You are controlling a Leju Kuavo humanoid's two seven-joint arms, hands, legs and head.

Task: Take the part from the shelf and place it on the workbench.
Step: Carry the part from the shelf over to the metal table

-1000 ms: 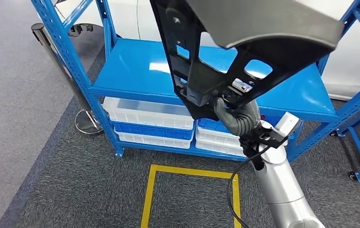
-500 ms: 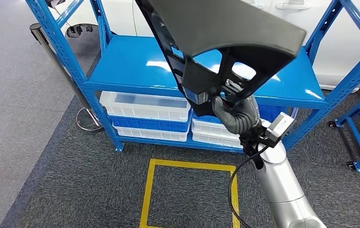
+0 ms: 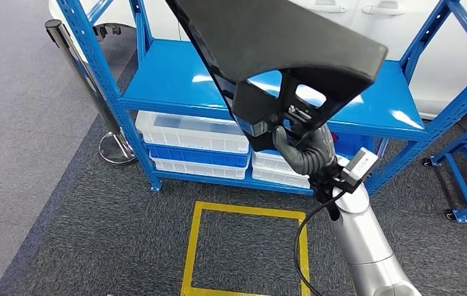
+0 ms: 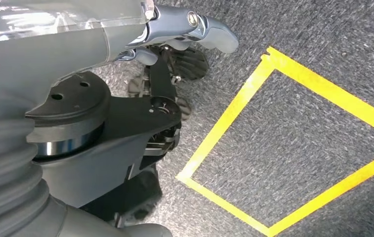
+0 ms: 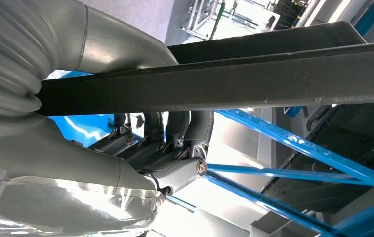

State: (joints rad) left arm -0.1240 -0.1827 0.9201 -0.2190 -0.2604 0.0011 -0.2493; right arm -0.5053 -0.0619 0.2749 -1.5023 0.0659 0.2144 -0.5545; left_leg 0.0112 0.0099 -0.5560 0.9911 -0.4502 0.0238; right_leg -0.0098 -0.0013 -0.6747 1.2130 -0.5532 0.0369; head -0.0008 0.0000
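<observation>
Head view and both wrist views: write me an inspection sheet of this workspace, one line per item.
Surface: blue shelf, its top deck bare; no workbench seen.
Job's things: black part, off the shelf, lifted in front of the head camera.
Clutter: white bins and blue bins stacked on the shelf's lower level.
Hands: right hand grips the part from below, fingers wrapped on its edge; left hand hangs over the floor, holding nothing, fingers curled.
Cables: black cable loops along the right arm.
Surroundings: grey carpet with a yellow taped square; a stanchion post beside the shelf; a white car behind it.
</observation>
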